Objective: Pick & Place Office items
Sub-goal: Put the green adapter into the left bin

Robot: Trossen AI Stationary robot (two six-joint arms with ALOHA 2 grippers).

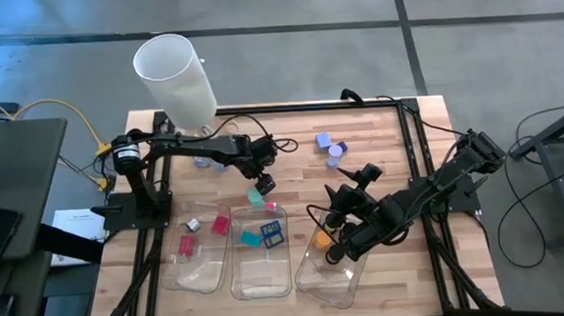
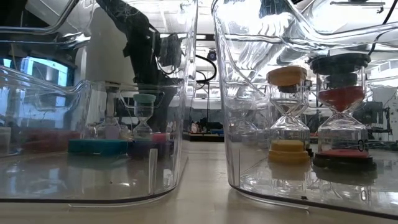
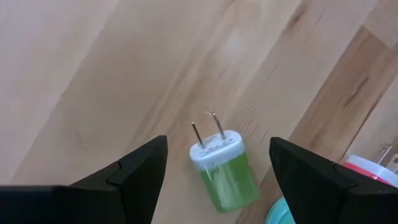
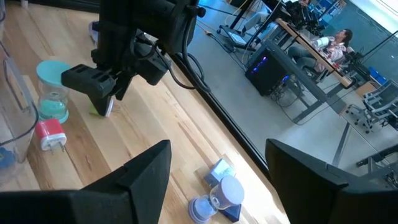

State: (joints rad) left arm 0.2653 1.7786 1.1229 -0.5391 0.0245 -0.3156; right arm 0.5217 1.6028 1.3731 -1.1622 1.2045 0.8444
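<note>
Your left arm reaches in from the table's left edge toward the middle, wrist bent down, and the left gripper (image 1: 261, 185) hangs low with its fingers (image 3: 134, 171) spread apart, nothing between them. Your right arm (image 1: 338, 254) stretches in from the right edge, and the right gripper has its fingers (image 4: 140, 174) parted too, holding nothing.

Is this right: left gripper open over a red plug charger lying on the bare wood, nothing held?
Wrong on colour only. The left wrist view shows the left gripper open over a green plug charger with a white prong end, lying on the bare wood table, not a red one. Nothing is held.
</note>
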